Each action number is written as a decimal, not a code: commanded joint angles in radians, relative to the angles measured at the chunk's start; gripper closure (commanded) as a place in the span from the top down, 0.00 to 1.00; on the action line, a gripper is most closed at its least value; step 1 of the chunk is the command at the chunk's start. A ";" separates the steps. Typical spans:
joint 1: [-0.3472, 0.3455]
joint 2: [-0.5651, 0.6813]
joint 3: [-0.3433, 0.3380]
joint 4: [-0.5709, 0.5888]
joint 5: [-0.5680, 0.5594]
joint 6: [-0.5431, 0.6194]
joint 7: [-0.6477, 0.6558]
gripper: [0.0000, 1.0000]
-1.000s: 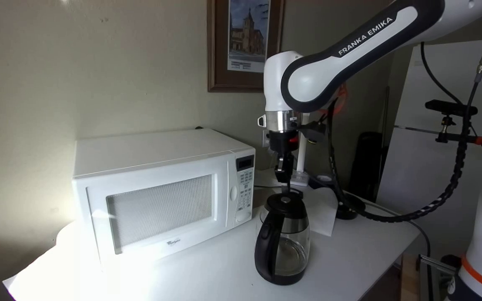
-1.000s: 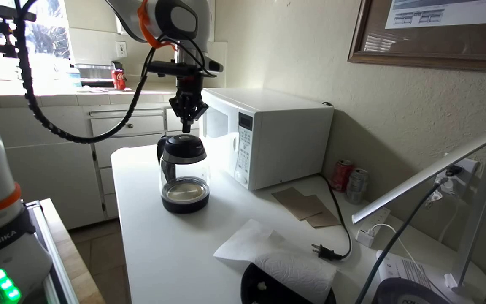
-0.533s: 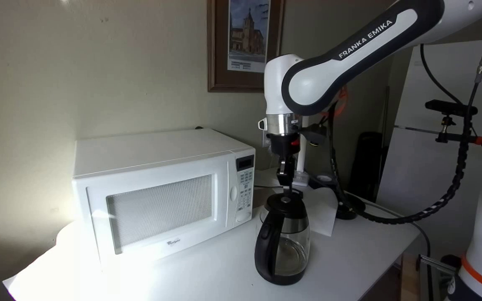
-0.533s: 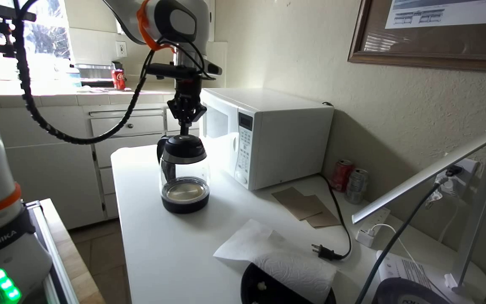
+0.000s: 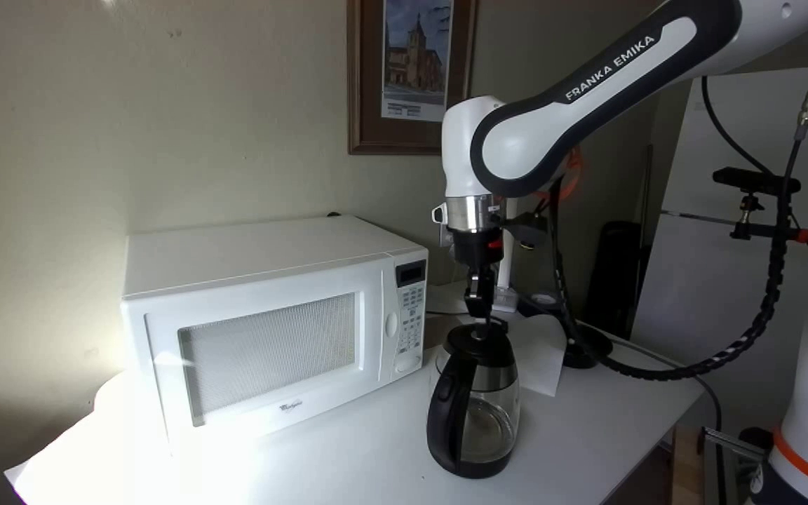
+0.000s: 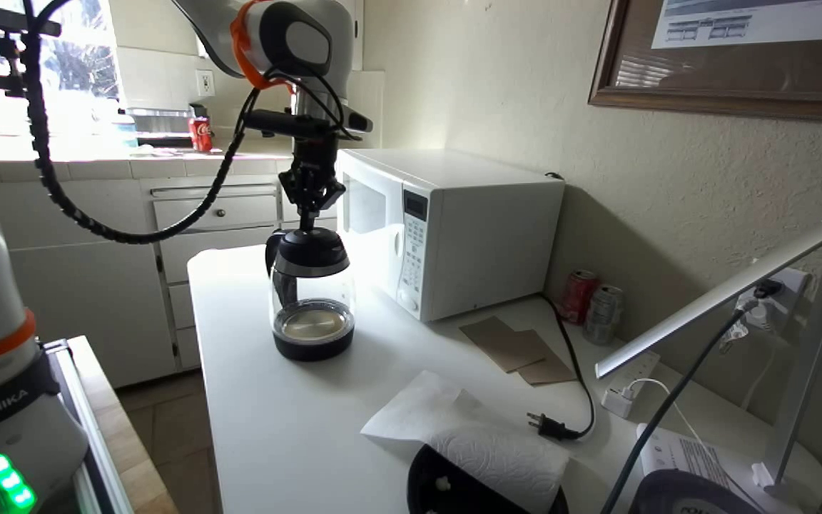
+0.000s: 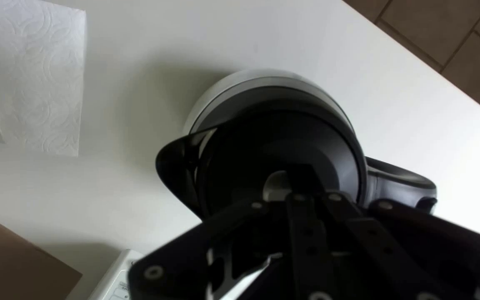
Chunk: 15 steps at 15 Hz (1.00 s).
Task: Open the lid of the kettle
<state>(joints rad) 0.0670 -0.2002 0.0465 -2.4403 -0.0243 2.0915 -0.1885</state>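
The kettle [image 5: 494,421] stands upright on the white table, with a clear glass body, a black base and a black handle [image 5: 446,414]. Its black lid [image 5: 495,351] is closed on top; it also shows in an exterior view [image 6: 317,248] and in the wrist view [image 7: 240,166]. A pale round button [image 7: 276,186] sits mid-lid. My gripper [image 6: 306,225] points straight down, fingers together, with nothing seen between them. Its tips are right over the lid, beside the button in the wrist view [image 7: 305,179]. I cannot tell whether they touch the lid.
A white microwave [image 5: 264,351] stands close beside the kettle. A paper towel roll [image 6: 500,464], brown cardboard [image 6: 518,350], a power plug [image 6: 554,427], cans [image 6: 602,314] and a lamp [image 6: 803,343] are also on the table. The table edge [image 7: 427,62] runs near the kettle.
My gripper has come down to the lid and shifted slightly left in an exterior view. Its fingers stay together. The kettle and its lid have not moved.
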 commanded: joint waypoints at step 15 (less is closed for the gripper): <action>0.001 0.047 -0.009 -0.001 0.023 0.007 -0.016 0.00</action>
<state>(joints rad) 0.0664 -0.1864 0.0440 -2.4381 -0.0187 2.0915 -0.1888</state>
